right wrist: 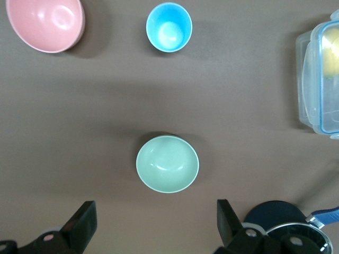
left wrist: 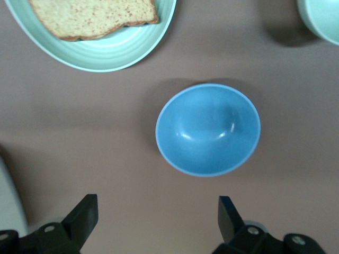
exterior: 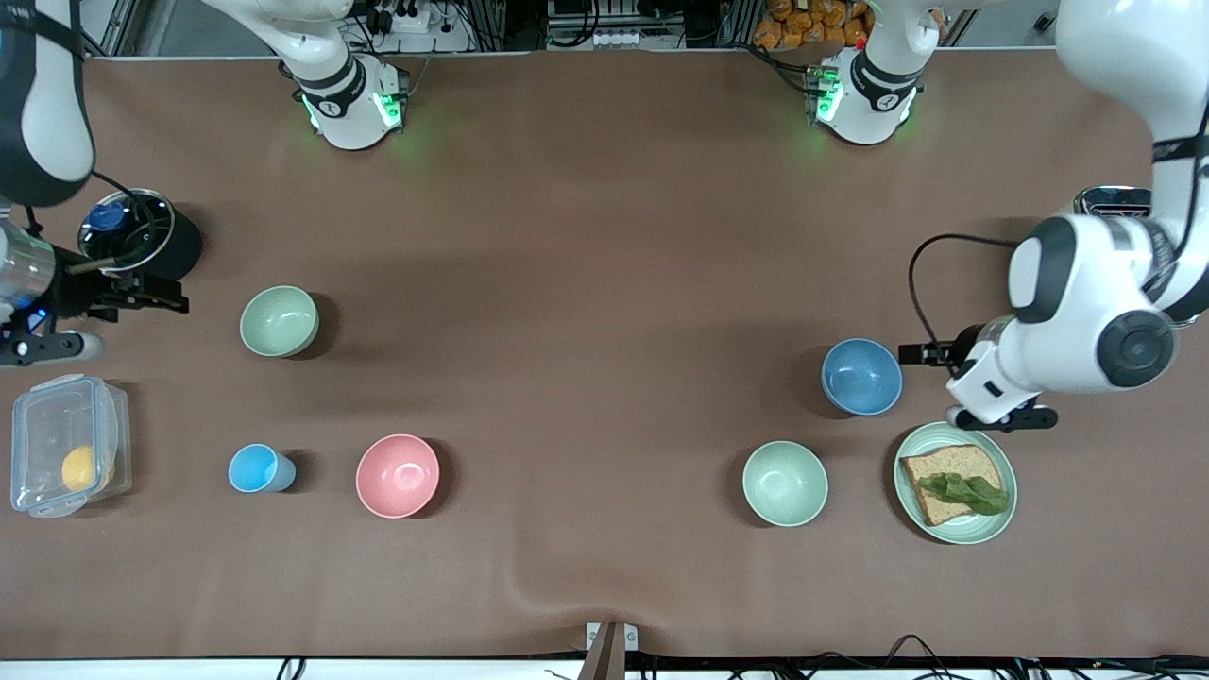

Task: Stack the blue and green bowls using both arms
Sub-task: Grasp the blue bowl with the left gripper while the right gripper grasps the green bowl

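The left hand (left wrist: 156, 222) hangs with its fingers spread wide and holds nothing. The blue bowl (exterior: 860, 377) stands upright on the desk (exterior: 586, 283) just ahead of its fingertips, beside the plate (exterior: 999, 527) with bread. The right hand (right wrist: 153, 225) is also wide and empty. The green bowl (exterior: 279, 321) sits ahead of it, near the dark pot (exterior: 142, 231) at the right arm's end.

I think the step is the approach to each bowl. To do it well, each hand should come down with one finger inside the rim and one outside. The left must not touch the plate, and the right must take this sage bowl.
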Robot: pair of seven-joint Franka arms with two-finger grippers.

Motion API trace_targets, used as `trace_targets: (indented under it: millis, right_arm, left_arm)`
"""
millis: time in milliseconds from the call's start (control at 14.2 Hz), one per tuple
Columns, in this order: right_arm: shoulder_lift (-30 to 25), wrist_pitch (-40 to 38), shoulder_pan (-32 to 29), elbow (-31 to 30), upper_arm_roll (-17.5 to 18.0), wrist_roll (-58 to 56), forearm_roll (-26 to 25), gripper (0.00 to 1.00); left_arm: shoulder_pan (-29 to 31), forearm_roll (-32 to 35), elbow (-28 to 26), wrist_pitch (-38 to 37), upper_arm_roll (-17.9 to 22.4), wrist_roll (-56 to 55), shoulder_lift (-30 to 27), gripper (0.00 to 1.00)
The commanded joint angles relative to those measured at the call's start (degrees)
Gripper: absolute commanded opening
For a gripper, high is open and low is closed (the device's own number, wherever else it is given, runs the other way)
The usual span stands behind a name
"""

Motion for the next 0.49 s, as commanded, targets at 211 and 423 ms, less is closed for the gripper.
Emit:
trace_targets:
  millis: [211,423]
  right_arm:
    - [-1.0,14.5,-2.6,-15.0,0.9,-0.9,0.5,1.0]
    - [-1.0,21.0,-2.6,-19.9,0.9,-3.3,0.5,1.0]
  left_arm:
    - [0.7,-1.2,-0.1,4.7,-0.4,-0.7,7.8,1.0]
    - [0.3,-1.1,0.0,6.6,-0.4,-0.7,10.1,1.0]
